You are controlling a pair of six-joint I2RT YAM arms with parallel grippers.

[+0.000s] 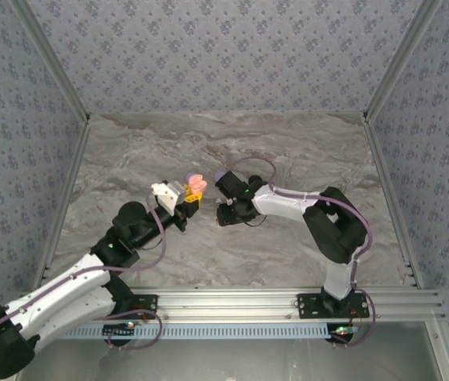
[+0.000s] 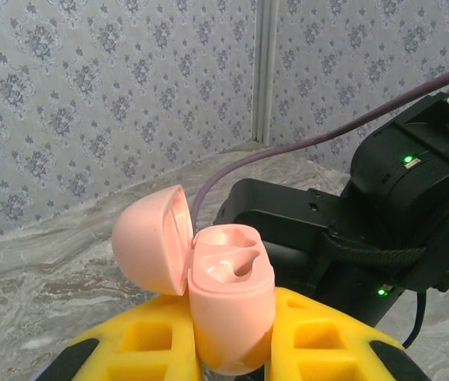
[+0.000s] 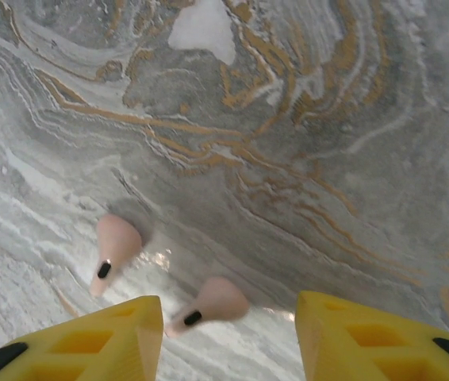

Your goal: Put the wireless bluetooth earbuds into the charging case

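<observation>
Earbuds (image 3: 212, 302), two of them and pinkish, are seen lying on the marbled table (image 3: 328, 119) below the right gripper (image 3: 228, 337). Its yellow fingers (image 3: 367, 341) are spread wide, and nothing is held between them. The nearer bud (image 3: 216, 298) lies just ahead of the gap between the fingers. It is close beside the finger at the left of the wrist view, and its dark-marked stem is turned toward that finger. Whether it touches the finger cannot be told. The farther bud (image 3: 115, 238) is set further out from the gripper and off to the same side. It is apart from the first bud, and its stem is likewise pointed back toward the gripper.

The charging case (image 2: 228, 309), pink and rounded, is pinched upright between the yellow fingers of the left gripper (image 2: 228, 349). Its lid (image 2: 151, 238) is swung open on the hinge and hangs to one side of the body. Two empty moulded wells are exposed in the top of the case. Beyond the case, past the fingertips, the black body of the right arm (image 2: 415, 198) is seen with small green lights lit. A lilac cable (image 2: 320, 131) is looped over it. From above, the case is seen held out ahead of the left gripper, near the right arm's wrist, over the middle of the table.
</observation>
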